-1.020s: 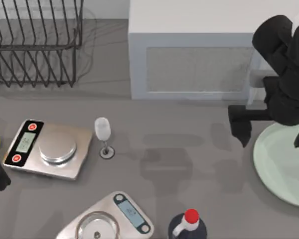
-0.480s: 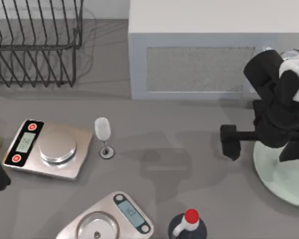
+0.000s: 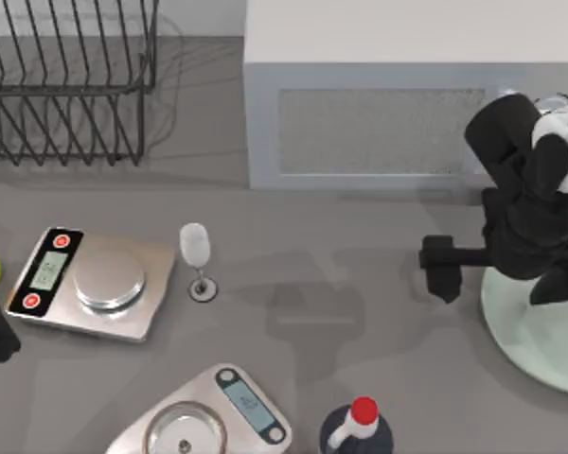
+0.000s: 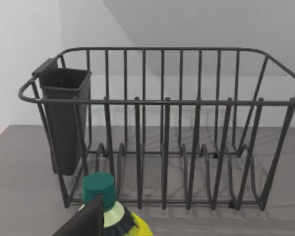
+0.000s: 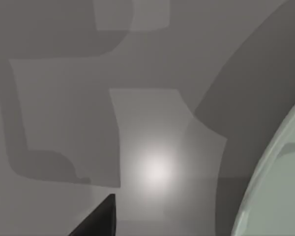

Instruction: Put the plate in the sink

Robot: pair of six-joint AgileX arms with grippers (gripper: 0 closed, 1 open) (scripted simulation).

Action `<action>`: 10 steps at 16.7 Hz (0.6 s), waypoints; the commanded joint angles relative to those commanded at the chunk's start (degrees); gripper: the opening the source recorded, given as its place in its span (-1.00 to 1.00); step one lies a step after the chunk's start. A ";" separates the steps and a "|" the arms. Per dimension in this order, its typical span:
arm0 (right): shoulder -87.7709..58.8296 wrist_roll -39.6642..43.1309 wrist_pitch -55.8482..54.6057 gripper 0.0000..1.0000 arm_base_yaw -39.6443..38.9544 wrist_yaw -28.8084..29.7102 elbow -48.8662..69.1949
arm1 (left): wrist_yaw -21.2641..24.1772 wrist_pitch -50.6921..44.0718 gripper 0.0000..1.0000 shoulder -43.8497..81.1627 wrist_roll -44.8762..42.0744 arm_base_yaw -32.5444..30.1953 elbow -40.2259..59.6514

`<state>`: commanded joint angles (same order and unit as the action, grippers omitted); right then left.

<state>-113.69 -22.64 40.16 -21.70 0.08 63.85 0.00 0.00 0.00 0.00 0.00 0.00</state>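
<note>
- The left arm is sitting parked at the tabletop's [image 3: 293, 378] far left edge, out of the way; from the left wrist view only a dark sliver of its end effector [image 4: 86, 221] is showing just in front of a green-capped yellow bottle [image 4: 108, 211], so whether it is released or clenched cannot be told.
- The wire dish rack [image 3: 66, 85] is standing at the back left, with a dark cutlery holder [image 4: 64, 118] hanging on one end; it seems to have no part in this job.
- Two kitchen scales, one at the left [image 3: 90, 282] and one at the front edge [image 3: 208, 416], and a small wine glass [image 3: 196, 257] between them are standing well apart from the work area, so they are posing little risk.
- A red-capped dark bottle [image 3: 360, 426] is sitting at the front, nearer the plate but apart from it.
- The white cabinet block [image 3: 407, 95] at the back is presumably where the sink belongs, though no basin is visible.
- The right end effector [image 3: 492, 274] is hovering over the far-left rim of the plate [image 3: 540, 350], with one dark finger [image 3: 445, 265] sticking out to the left beyond the rim; its fingers are spread apart and grasping nothing, seemingly straddling the edge for a rim pinch.
- The plate is lying flat on the tabletop at the right edge, not yet lifted; its pale rim [image 5: 280, 167] is showing in the right wrist view.
</note>
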 joint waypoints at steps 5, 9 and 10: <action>0.00 0.00 0.00 -0.21 0.00 0.00 0.00 | 0.00 0.00 1.00 0.00 0.00 0.00 0.00; 0.00 0.00 0.00 -0.81 0.00 0.00 0.00 | 0.00 0.00 1.00 0.00 0.00 0.00 0.00; 0.00 0.00 0.00 -0.96 0.00 0.00 0.00 | 0.00 0.00 1.00 0.00 0.00 0.00 0.00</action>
<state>-113.69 -22.64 40.16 -21.70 0.08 63.85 0.00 0.00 0.00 0.00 0.00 0.00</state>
